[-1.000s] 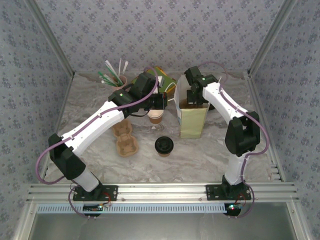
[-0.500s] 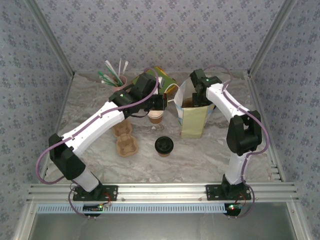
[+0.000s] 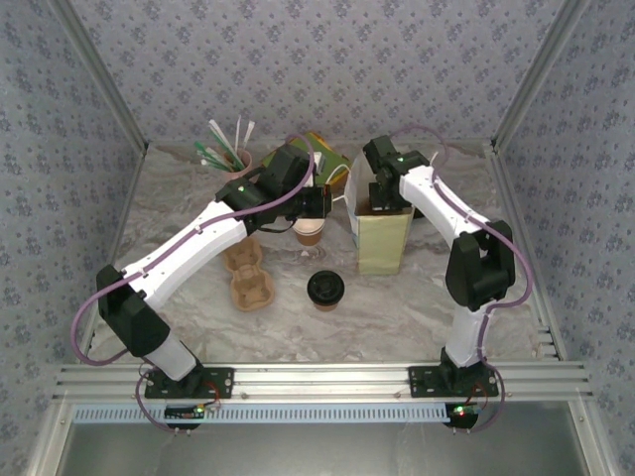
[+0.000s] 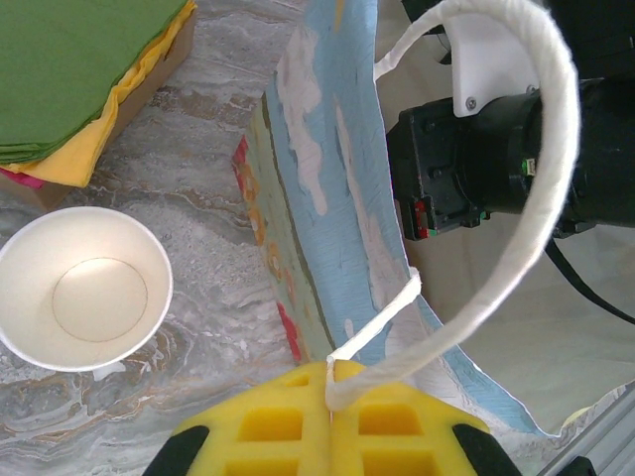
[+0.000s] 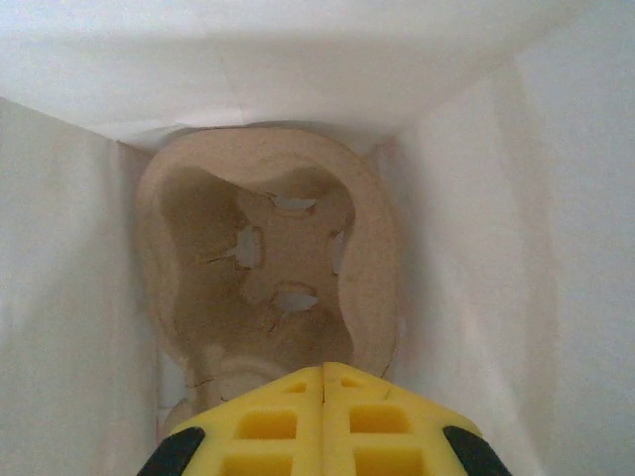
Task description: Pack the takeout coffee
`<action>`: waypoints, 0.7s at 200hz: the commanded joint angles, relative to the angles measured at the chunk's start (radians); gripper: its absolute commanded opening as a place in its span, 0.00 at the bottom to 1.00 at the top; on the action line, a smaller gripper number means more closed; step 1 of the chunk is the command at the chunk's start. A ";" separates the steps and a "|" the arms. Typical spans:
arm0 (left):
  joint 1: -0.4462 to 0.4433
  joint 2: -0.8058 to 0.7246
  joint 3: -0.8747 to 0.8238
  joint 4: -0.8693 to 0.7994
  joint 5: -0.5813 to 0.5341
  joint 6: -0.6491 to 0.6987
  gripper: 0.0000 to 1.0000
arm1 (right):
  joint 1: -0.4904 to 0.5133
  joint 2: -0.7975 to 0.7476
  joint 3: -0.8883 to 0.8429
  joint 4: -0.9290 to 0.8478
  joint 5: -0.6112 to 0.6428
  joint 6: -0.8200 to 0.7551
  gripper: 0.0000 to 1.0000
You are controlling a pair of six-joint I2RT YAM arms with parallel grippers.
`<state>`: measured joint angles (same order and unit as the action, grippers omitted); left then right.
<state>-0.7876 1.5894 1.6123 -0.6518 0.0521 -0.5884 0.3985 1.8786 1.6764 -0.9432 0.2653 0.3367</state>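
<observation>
Top external shows us the takeout coffee [image 3: 325, 288] at frame centre, below-left of the paper bag [image 3: 383, 243]. Our left gripper [image 4: 329, 382] pinches the rope handle [image 4: 541, 188]; our right gripper [image 5: 323, 375], fingers together, sits inside the bag.

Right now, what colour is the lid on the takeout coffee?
The takeout coffee lid is black; the top external view shows it best.

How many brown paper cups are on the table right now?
2. The lidded takeout coffee stands near the middle of the table; the open cup stands behind it, beside the paper bag. Others may be hidden.
</observation>
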 commanded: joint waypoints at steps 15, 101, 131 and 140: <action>-0.004 -0.020 0.006 -0.002 -0.002 -0.005 0.00 | -0.042 0.028 -0.020 -0.004 0.020 0.021 0.00; -0.004 -0.008 0.012 0.001 0.011 -0.007 0.00 | -0.055 0.010 -0.040 0.043 0.014 0.019 0.00; -0.004 -0.008 0.012 0.003 0.016 -0.008 0.00 | -0.060 0.033 -0.037 0.047 0.008 0.027 0.00; -0.005 -0.008 0.012 0.003 0.017 -0.008 0.00 | -0.060 0.042 -0.041 0.047 0.010 0.027 0.00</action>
<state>-0.7876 1.5894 1.6123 -0.6514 0.0593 -0.5884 0.3447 1.8927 1.6463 -0.9028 0.2653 0.3450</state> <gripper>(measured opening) 0.057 0.036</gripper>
